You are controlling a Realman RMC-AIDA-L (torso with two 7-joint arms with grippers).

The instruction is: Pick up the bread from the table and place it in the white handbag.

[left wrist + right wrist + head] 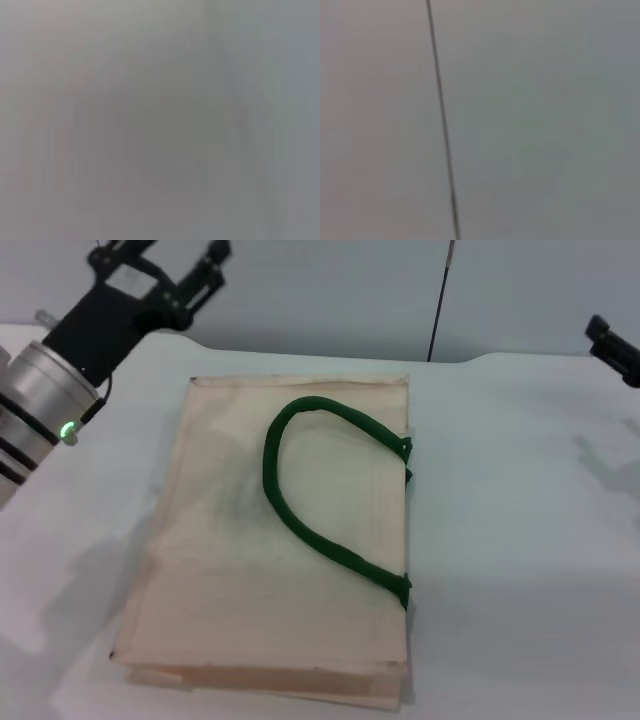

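Note:
The white handbag (270, 550) lies flat on the table (520, 540), a cream fabric tote whose dark green loop handle (320, 480) curves over its upper face. The bread is out of view in all three views. My left gripper (172, 262) hangs raised at the far left, beyond the bag's far left corner, its dark fingers spread open with nothing between them. Only a dark tip of my right gripper (612, 345) shows at the right edge, well away from the bag. Both wrist views show just grey surface, with a thin dark seam in the right one.
A grey wall with a thin dark vertical seam (438, 300) rises behind the table's far edge. Bare white tabletop stretches to the right of the bag. The bag's near edge reaches almost to the bottom of the head view.

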